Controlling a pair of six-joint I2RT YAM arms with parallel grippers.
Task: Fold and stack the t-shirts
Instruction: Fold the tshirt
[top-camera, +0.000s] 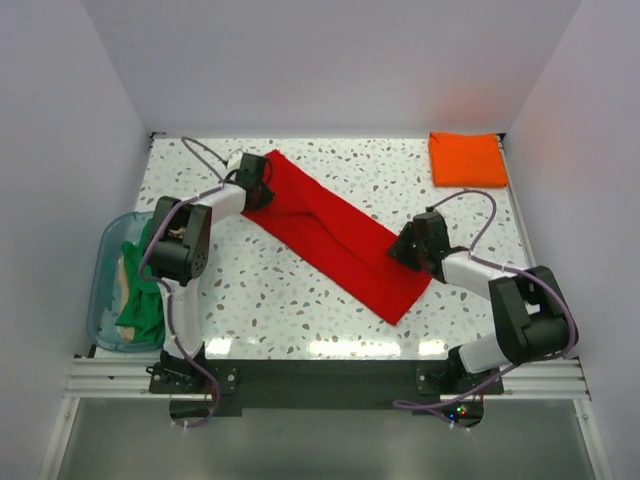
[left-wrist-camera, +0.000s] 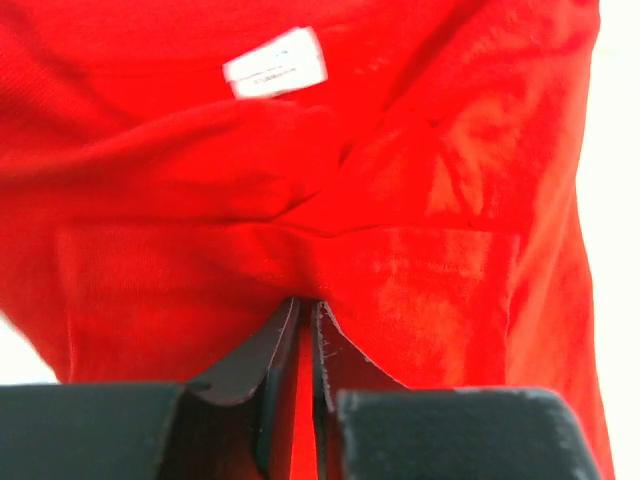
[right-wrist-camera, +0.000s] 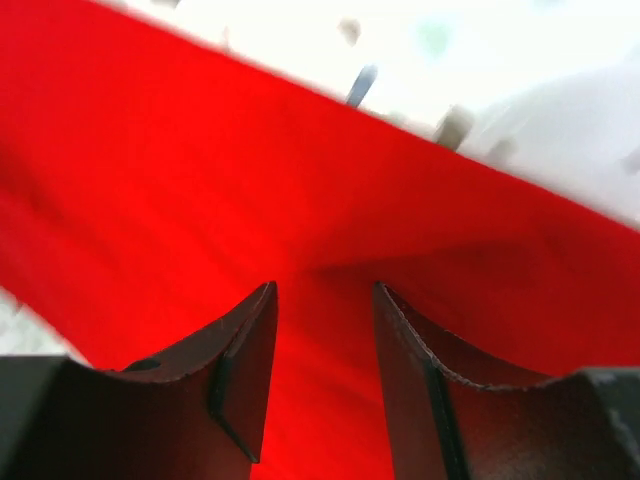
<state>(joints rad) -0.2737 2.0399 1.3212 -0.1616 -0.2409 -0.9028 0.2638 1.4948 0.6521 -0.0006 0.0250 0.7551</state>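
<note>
Evidently the red t-shirt (top-camera: 335, 240), a folded strip lying diagonally on the table (top-camera: 280, 320), looks light and limp; both ends need holding. The left end effector (left-wrist-camera: 305, 322) pinches its collar end; the right end effector (right-wrist-camera: 325, 300) stands half-open over the hem.

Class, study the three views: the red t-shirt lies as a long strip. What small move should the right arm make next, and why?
Probably close the right fingers on the red t-shirt. The left fingers pinch its far end, while the right ones stand open over the near end. Both ends likely need holding before a fold.
</note>
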